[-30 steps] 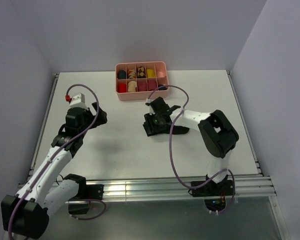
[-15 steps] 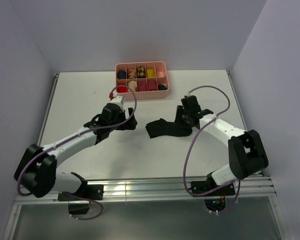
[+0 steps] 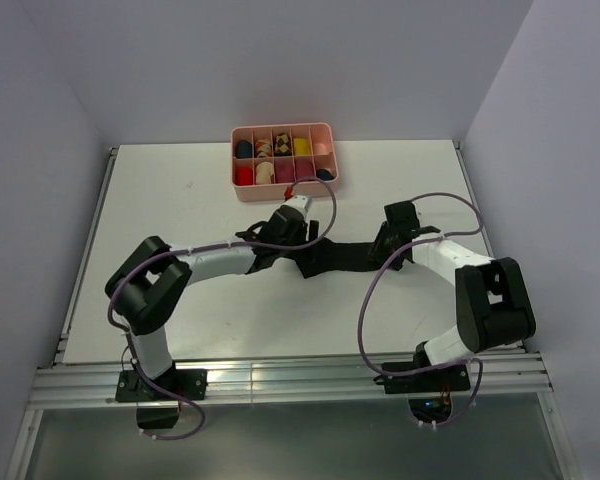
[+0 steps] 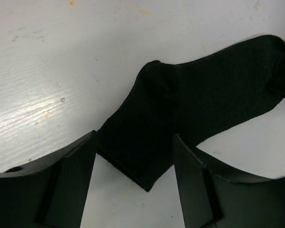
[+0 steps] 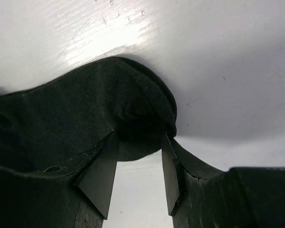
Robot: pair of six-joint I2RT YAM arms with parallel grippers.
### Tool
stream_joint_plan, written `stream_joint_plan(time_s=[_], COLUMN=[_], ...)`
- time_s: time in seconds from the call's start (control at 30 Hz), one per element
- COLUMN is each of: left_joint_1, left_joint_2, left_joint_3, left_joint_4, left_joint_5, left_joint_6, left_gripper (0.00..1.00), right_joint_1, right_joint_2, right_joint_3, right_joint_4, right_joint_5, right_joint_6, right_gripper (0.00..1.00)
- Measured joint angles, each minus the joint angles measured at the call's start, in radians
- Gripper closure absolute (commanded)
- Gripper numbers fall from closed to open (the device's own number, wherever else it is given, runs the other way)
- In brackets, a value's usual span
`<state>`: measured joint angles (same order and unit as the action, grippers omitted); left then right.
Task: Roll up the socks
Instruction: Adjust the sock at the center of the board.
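Right now the black sock [image 3: 340, 257] is lying stretched flat across the middle of the table [image 3: 180, 190], running between my two grippers. My left gripper [image 4: 133, 159] is straddling one end, its fingers [image 4: 78, 166] standing apart on either side of the fabric and not clamping it. My right gripper [image 5: 138, 175] is sitting at the other end, with the sock's rounded tip bunching between its fingertips [image 5: 102, 173]; I cannot tell whether they are pinching it or only flanking it. I am judging this as the laying-out step, with the rolling itself not yet begun. The next move is calling for a firm pinch on one end and a turn toward the other, while that far end is being held down. The pink tray [image 3: 283, 192] is sitting just beyond my left wrist, so I am counting on the open table toward the near edge for rolling room
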<state>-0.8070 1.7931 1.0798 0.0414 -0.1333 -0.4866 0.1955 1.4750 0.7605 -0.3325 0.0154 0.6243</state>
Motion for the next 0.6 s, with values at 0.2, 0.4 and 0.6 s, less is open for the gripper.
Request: stream_joint_plan(time_s=[0.2, 0.4, 0.6], left_joint_1=[-0.02, -0.021, -0.021], left_joint_2=[0.071, 0.074, 0.054], left_joint_3=[0.033, -0.005, -0.055], left_joint_4=[-0.002, -0.001, 0.016], left_joint_5=[-0.005, -0.003, -0.018], left_joint_6=[0.018, -0.004, -0.042], left_gripper=[0.47, 0.6, 0.62], right_joint_1=[-0.004, -0.004, -0.004], right_joint_2=[0.09, 0.229, 0.331], right_joint_3=[0.057, 0.197, 0.323], right_joint_4=[0.02, 0.052, 0.058], right_joint_5=[-0.004, -0.015, -0.024], right_joint_6=[0.0, -0.001, -0.007], right_gripper=[0.52, 0.52, 0.52])
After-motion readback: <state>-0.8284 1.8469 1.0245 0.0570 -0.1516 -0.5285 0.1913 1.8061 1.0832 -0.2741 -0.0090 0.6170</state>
